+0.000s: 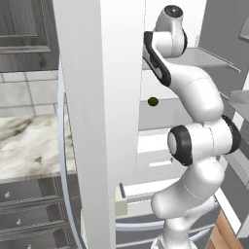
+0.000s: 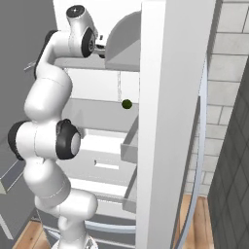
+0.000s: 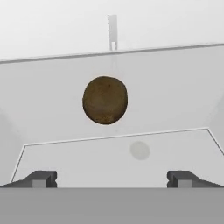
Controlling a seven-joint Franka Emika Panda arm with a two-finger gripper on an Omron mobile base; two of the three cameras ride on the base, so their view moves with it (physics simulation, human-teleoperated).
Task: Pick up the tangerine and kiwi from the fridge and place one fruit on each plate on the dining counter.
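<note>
The kiwi (image 3: 105,100), a brown round ball, sits in the middle of the hand view, ahead of and apart from my gripper (image 3: 111,179). The gripper is open, its two dark fingertips (image 3: 40,178) wide apart with nothing between them. From the base the tangerine (image 1: 152,101) (image 2: 127,103) shows as a small dark olive ball on a pale shelf inside the fridge (image 2: 97,114). My arm reaches into the fridge above that shelf. The plates are out of view.
The thick white fridge door (image 1: 97,121) (image 2: 170,121) stands open close beside the arm. Grey shelves and door bins (image 2: 130,146) surround the reach. The dining counter's marble top (image 1: 29,146) over dark drawers lies left of the door.
</note>
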